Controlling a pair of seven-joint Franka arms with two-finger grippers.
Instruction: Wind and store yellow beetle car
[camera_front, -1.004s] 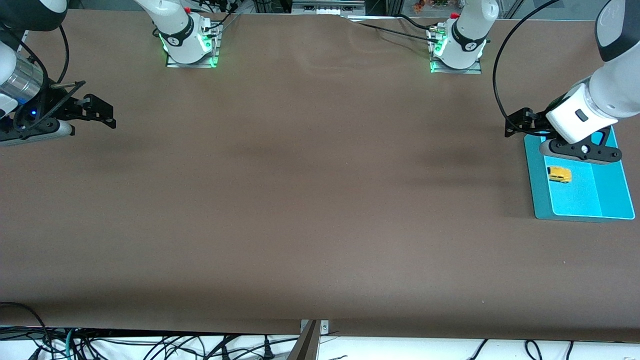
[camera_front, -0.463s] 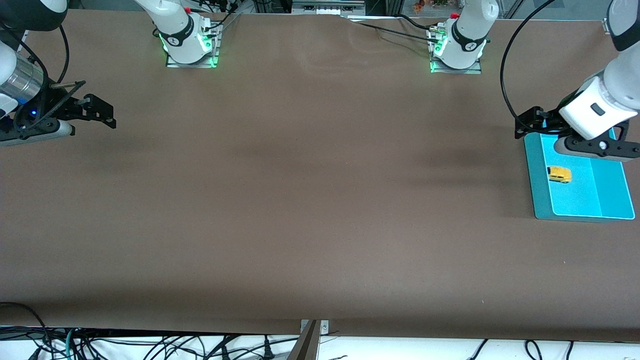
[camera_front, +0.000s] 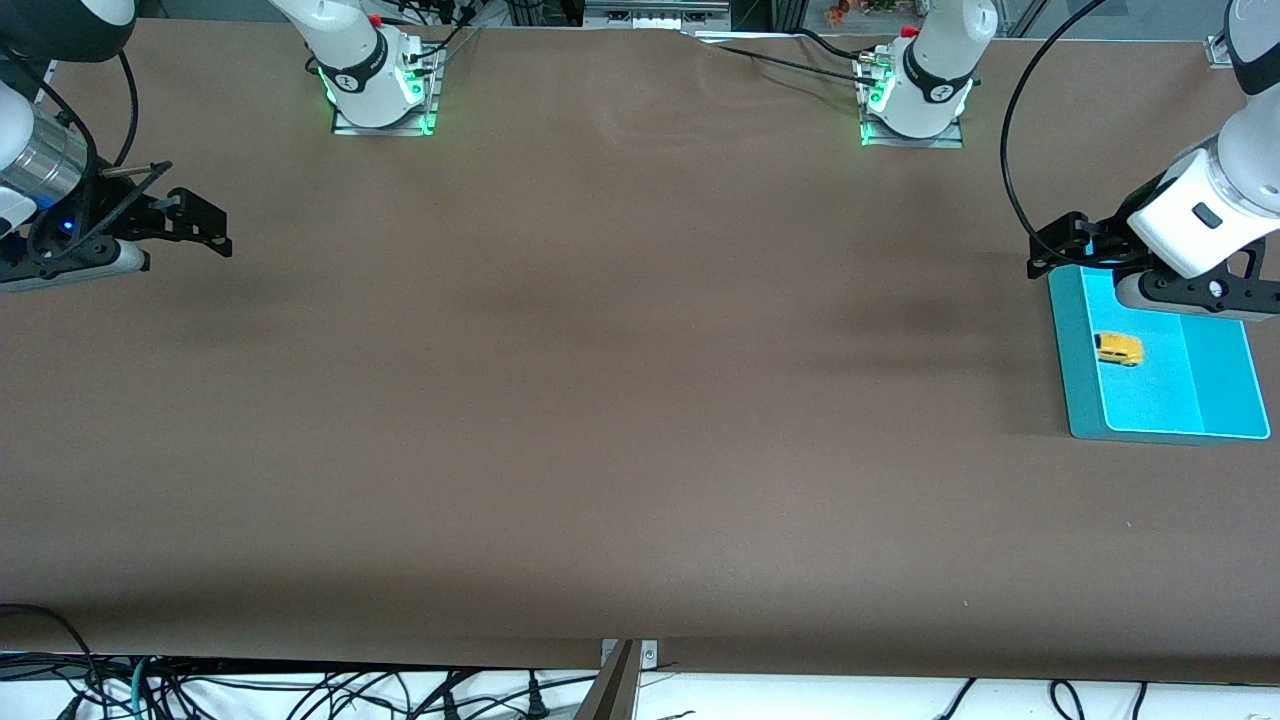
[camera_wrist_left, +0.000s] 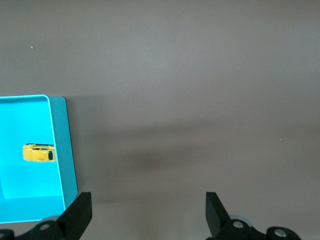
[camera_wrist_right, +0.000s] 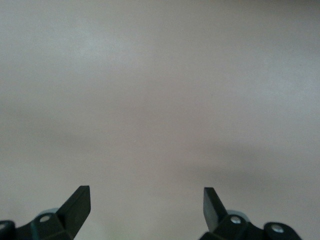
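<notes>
Since a second ago your left gripper (camera_front: 1050, 250) has drawn back from over the teal tray (camera_front: 1225, 400) toward the left arm's end of the table; only part of the wrist is over the tray edge that lies farther from the front camera, and the fingertips are over bare tabletop just beside that edge. Over the last half second it has barely shifted. You can see in the left wrist view that its fingers (camera_wrist_left: 77, 215) are spread wide with nothing between them.

Your yellow beetle car (camera_front: 1118, 348) has not moved in that time. It sits inside the tray, on the lighter floor, close to the wall on the side toward the right arm's end, and in the half of the tray farther from the front camera. From the left wrist camera you see the car (camera_wrist_left: 39, 152) lying just inside the tray wall (camera_wrist_left: 62, 150), well apart from the gripper.

Your right gripper (camera_front: 205, 232) waits unmoved at the right arm's end of the table, over bare brown tabletop (camera_front: 600, 400). Its fingers (camera_wrist_right: 77, 202) are also spread apart and empty.
</notes>
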